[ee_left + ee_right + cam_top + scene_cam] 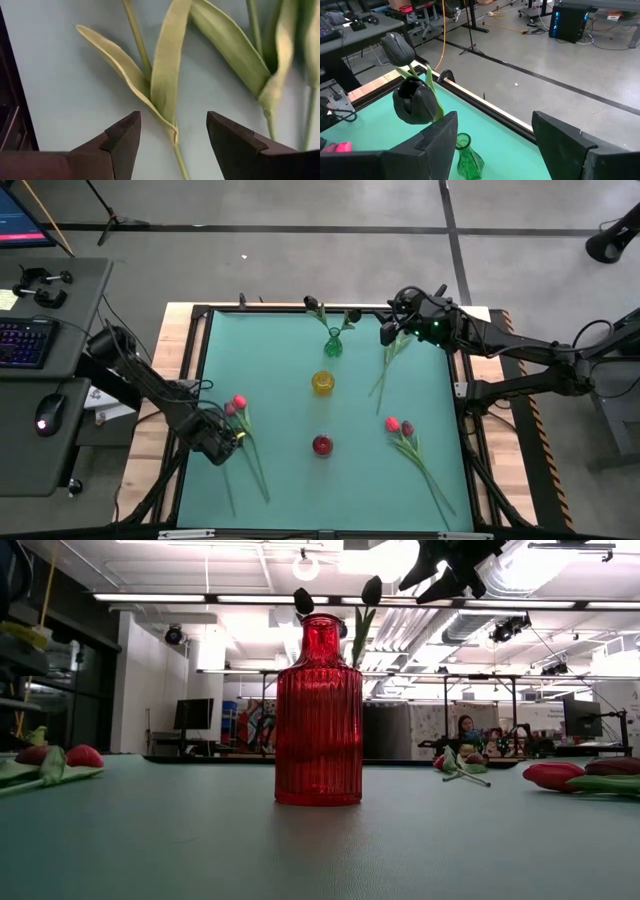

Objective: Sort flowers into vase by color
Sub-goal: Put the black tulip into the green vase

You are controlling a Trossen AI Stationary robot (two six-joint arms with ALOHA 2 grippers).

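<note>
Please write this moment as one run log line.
left gripper: open over tulip stem | right gripper: open near green vase | red vase: empty

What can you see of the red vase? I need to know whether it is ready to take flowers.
The red vase is ribbed, translucent red glass as it looks, bottle-shaped with a narrower neck and an open mouth. It stands upright on the green table mat, nearest the front edge in a line with the yellow vase and green vase. No stem shows in it. Neither gripper touches it; red tulips lie apart on either side.
</note>
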